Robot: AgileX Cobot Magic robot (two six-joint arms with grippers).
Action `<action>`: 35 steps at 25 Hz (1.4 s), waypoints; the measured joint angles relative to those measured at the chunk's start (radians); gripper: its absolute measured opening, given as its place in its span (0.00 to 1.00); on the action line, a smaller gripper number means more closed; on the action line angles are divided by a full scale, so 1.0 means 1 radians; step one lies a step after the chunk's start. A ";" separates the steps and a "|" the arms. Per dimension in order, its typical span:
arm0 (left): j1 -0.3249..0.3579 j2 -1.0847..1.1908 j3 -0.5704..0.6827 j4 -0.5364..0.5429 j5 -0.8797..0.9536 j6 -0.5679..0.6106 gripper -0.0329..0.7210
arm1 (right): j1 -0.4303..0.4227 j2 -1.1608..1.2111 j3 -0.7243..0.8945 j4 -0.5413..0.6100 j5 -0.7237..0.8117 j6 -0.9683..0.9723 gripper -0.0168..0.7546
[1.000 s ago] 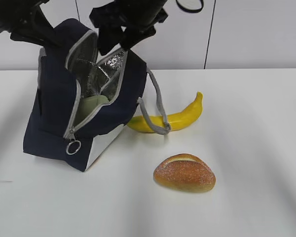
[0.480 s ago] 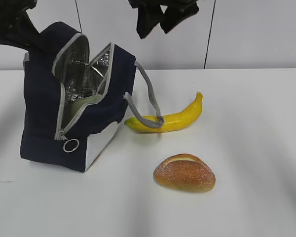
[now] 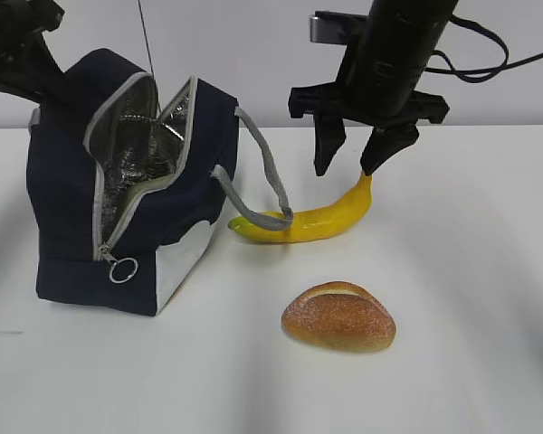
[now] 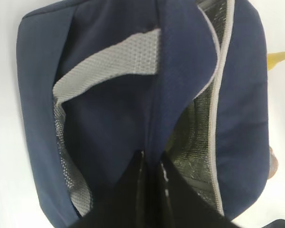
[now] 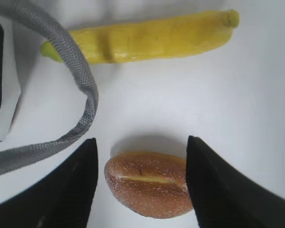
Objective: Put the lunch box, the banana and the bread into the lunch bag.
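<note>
Snagging worries us: our right gripper point(image 3: 355, 161), fingers spread and empty, hangs above the banana point(image 3: 309, 217), whose near end lies under the lunch bag's point(image 3: 68, 208) grey handle point(image 3: 261, 176), while our left fingers point(image 4: 149, 190) pinch the bag's rim open and the bread point(image 3: 338, 316) lies nearby.

White tabletop and pale panelled wall

The white table point(image 3: 471, 362) fills the lower part of the exterior view from nine o'clock round to three, smooth and lightly shadowed. Above it, toward twelve o'clock, stands a pale wall point(image 3: 489, 99) split by thin dark vertical seams point(image 3: 381, 90), one at eleven o'clock, another near one o'clock.
</note>
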 joint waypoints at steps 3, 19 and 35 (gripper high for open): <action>0.000 0.000 0.000 0.002 0.000 0.000 0.02 | 0.000 0.000 0.004 -0.017 -0.004 0.108 0.62; 0.000 0.000 0.000 0.005 0.000 0.000 0.02 | 0.000 0.170 0.004 0.050 -0.215 0.544 0.67; 0.000 0.000 0.000 0.005 0.000 0.000 0.02 | 0.000 0.261 0.006 -0.093 -0.310 0.841 0.76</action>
